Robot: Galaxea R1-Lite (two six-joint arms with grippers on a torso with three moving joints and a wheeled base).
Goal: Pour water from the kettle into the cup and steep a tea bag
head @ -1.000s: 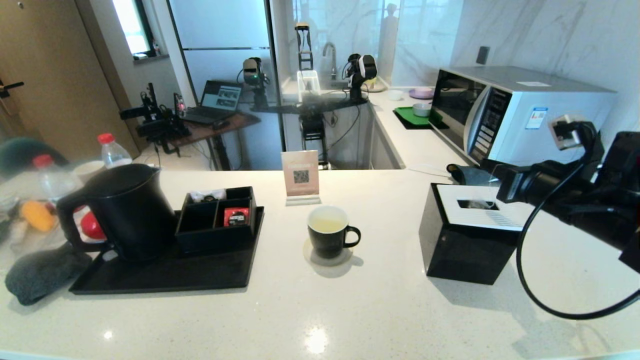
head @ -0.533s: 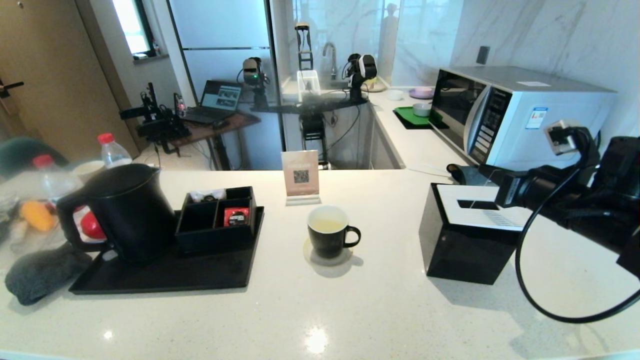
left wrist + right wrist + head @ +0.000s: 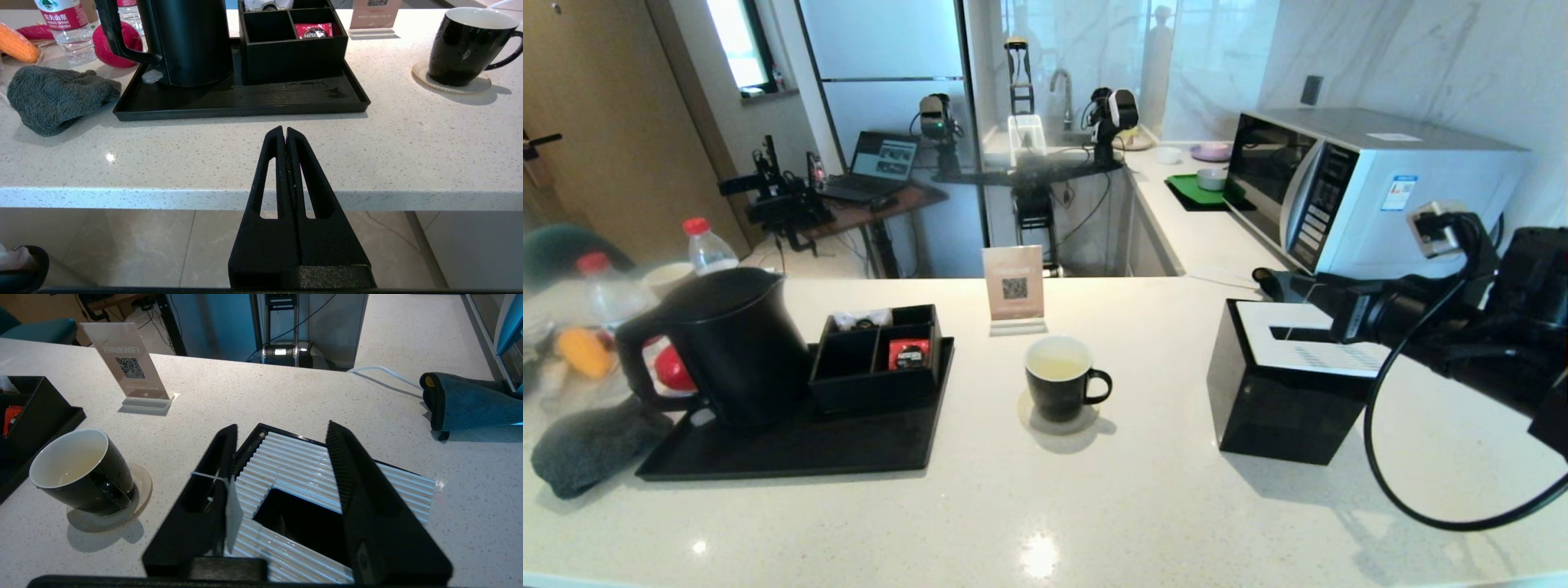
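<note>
The black kettle (image 3: 731,347) stands on the left of a black tray (image 3: 792,449); it also shows in the left wrist view (image 3: 188,41). The black cup (image 3: 1058,388) sits on a coaster mid-counter and holds pale liquid (image 3: 81,473). My right gripper (image 3: 282,428) hangs open over the black tissue box (image 3: 1282,400). The tea bag's white tag (image 3: 233,510) and string cling to one finger. Its pouch is only a faint shape in the box's dark opening. My left gripper (image 3: 284,130) is shut and empty, at the counter's front edge.
A black organiser (image 3: 878,355) on the tray holds a red packet (image 3: 908,353). A QR sign (image 3: 1014,290) stands behind the cup. The microwave (image 3: 1364,184) is at the back right, with a dark towel (image 3: 470,402) nearby. A grey cloth (image 3: 588,445) and bottles lie far left.
My right arm has shifted slightly and sunk a little over the tissue box. A pale shape seen at the box's opening a second ago no longer shows there.
</note>
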